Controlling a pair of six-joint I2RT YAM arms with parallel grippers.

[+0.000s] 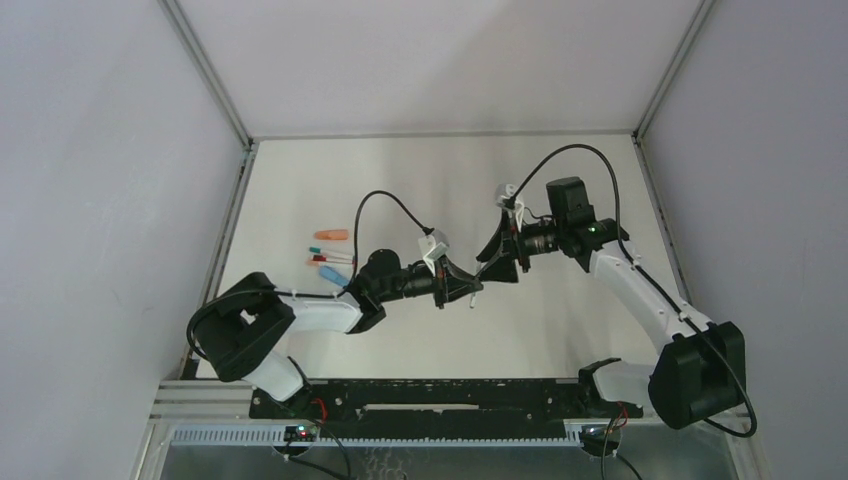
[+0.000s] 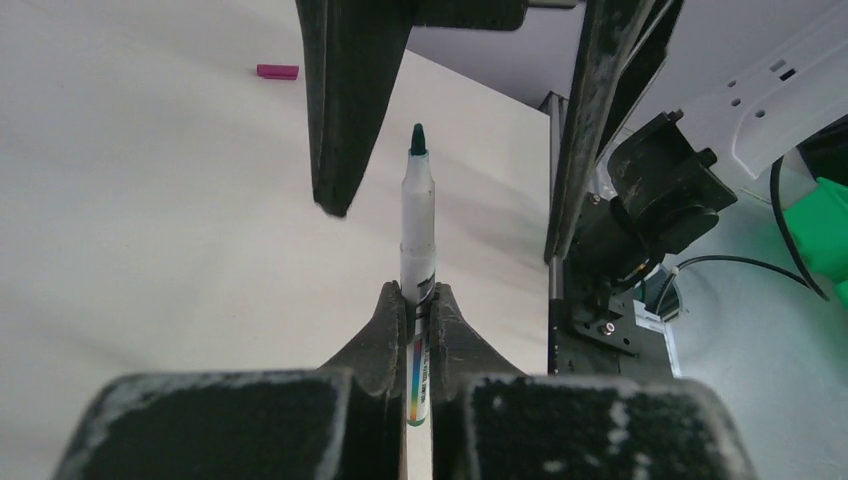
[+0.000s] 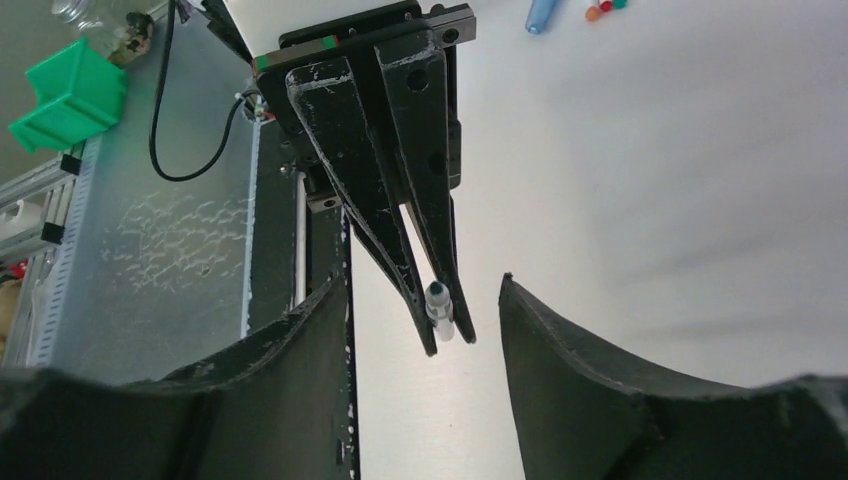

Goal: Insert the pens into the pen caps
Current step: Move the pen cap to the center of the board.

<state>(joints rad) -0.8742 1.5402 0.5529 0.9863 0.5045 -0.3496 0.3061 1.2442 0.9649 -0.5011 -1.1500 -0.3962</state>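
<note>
My left gripper (image 2: 417,290) is shut on a white pen (image 2: 418,215) whose dark teal tip points away from the wrist. In the right wrist view the same pen (image 3: 438,303) shows end-on between the left arm's fingers. My right gripper (image 3: 420,282) faces it, open, with the pen's tip end between its fingers (image 2: 340,110). The two grippers meet above the table's middle, left gripper (image 1: 472,290) and right gripper (image 1: 497,262). At the left lie an orange pen cap (image 1: 330,236), a light blue pen cap (image 1: 336,276) and three more pens (image 1: 330,254). A magenta pen cap (image 2: 277,71) lies apart on the table.
The white table (image 1: 521,175) is walled by grey panels at the back and both sides. A slotted metal rail (image 1: 420,400) runs along the near edge by the arm bases. A green bin (image 3: 70,95) stands off the table beside the right arm's base.
</note>
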